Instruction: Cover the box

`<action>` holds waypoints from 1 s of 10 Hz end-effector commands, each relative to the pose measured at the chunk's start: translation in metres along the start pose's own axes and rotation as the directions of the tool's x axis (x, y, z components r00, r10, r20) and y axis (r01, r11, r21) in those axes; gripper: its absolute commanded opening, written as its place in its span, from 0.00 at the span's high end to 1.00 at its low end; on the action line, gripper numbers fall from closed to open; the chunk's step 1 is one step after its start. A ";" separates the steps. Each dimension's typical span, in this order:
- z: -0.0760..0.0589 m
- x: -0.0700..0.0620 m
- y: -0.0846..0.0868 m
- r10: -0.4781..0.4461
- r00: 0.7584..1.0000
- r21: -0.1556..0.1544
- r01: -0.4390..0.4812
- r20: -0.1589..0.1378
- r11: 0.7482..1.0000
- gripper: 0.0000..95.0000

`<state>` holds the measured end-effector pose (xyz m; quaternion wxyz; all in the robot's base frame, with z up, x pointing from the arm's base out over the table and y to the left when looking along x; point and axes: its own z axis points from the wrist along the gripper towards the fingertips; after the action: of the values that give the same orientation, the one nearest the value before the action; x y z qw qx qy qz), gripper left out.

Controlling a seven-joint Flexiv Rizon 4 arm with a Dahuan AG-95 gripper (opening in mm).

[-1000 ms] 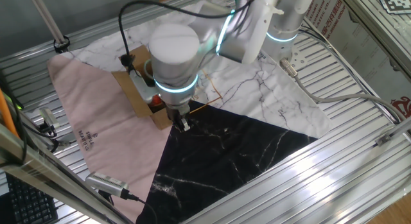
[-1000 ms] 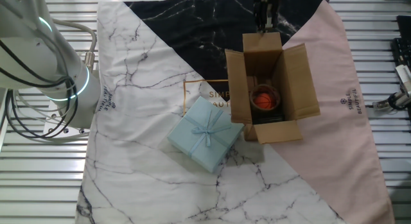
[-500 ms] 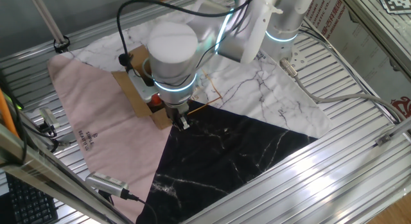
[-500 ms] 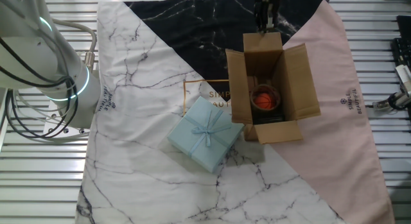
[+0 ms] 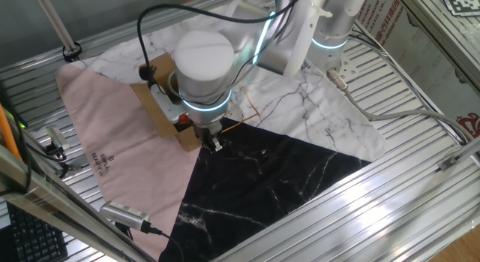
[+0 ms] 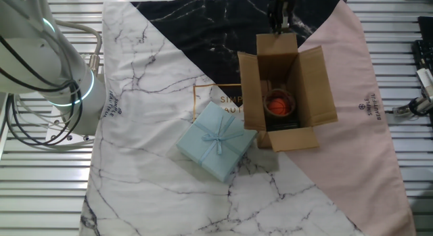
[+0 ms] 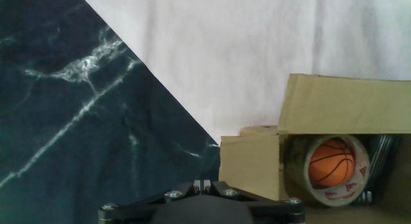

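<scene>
Robot arm with its gripper (image 6: 279, 18) low beside an open box (image 6: 287, 91) on a patterned cloth.

The box sits on a cloth (image 6: 155, 94) of white marble, black marble and pink panels, all four flaps spread open. Inside lies a tape roll (image 7: 327, 162) with a small orange ball (image 7: 332, 161) in its centre. The gripper is at the flap nearest the black panel; its fingers (image 5: 214, 144) look pressed together, holding nothing, though I cannot tell whether they touch the flap. A pale blue gift box (image 6: 216, 140) with a ribbon bow lies just beside the box, on the white panel.
</scene>
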<state>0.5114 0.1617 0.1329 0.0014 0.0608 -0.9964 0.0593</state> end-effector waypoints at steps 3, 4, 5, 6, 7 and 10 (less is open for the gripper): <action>-0.005 0.000 -0.004 -0.019 1.000 0.011 0.019 -0.012 1.000 1.00; -0.006 0.000 -0.005 -0.020 1.000 0.011 0.021 -0.015 1.000 1.00; -0.009 0.000 -0.006 -0.025 1.000 0.012 0.025 -0.017 1.000 1.00; -0.012 0.000 -0.008 -0.032 0.999 0.013 0.032 -0.019 0.999 1.00; -0.015 -0.001 -0.011 -0.036 0.999 0.010 0.036 -0.022 0.999 1.00; -0.025 -0.002 -0.016 -0.042 0.999 0.000 0.042 -0.028 0.999 1.00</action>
<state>0.5150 0.1484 0.1614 0.0176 0.0813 -0.9947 0.0603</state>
